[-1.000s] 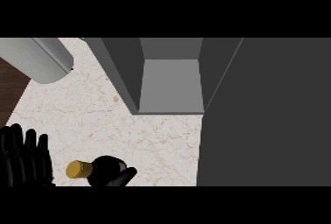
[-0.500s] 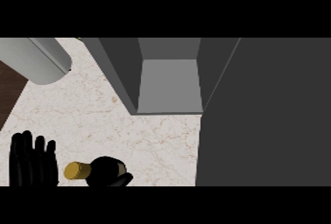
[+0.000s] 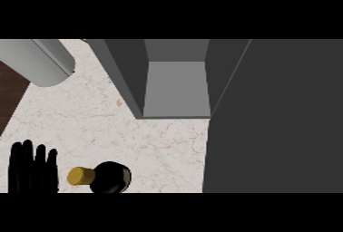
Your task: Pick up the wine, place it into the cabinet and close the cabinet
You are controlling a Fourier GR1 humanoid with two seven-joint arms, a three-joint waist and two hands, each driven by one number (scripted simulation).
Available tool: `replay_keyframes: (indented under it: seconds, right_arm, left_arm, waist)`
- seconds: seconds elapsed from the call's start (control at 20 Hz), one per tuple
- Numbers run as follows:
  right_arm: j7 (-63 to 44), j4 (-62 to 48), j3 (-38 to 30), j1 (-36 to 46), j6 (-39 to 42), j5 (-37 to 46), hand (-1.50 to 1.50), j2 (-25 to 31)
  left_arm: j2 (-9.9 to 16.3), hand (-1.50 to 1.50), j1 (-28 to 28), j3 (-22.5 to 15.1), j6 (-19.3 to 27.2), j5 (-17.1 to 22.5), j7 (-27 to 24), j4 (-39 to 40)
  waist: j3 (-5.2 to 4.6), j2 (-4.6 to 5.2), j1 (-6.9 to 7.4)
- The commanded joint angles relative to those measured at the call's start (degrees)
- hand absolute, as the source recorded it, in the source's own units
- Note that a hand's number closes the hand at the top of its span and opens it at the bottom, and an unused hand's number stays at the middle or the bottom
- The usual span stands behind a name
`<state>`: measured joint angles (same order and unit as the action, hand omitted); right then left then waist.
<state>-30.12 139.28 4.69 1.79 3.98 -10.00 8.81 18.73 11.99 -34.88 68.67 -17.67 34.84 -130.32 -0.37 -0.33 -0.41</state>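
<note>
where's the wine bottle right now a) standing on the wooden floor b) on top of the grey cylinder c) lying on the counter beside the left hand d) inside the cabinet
c: the wine bottle, gold cap toward the open left hand, lies on the marble counter, well short of the open cabinet.

Glossy black wine (image 3: 111,177) with gold cap, veined marble-like counter (image 3: 100,122), matt grey cabinet (image 3: 174,90).

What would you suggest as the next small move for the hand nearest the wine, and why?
Probably move the open left hand to the right, toward the wine bottle, to grasp it. No hand is curled round the bottle on the counter yet, the cabinet's compartment shows nothing inside, and its door stands open. The left hand rests open at the lower left.
</note>
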Motion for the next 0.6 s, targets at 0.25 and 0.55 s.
replay_keyframes:
  seconds: [0.25, 0.55]
  right_arm:
    - [-4.11, 8.41, -1.08, -1.39, -0.63, -4.52, -1.50, -0.04]
    - [-5.45, 7.37, -3.07, 0.83, -0.61, -5.83, -1.50, 0.84]
  left_arm:
    - [-2.76, -1.50, 4.38, 1.34, -2.56, 16.90, -17.70, 3.36]
    - [-8.95, -1.50, 4.80, 6.15, -13.21, 28.37, -31.00, 11.82]
  waist:
    - [-0.04, -0.24, 0.45]
    - [0.01, -0.09, 0.33]
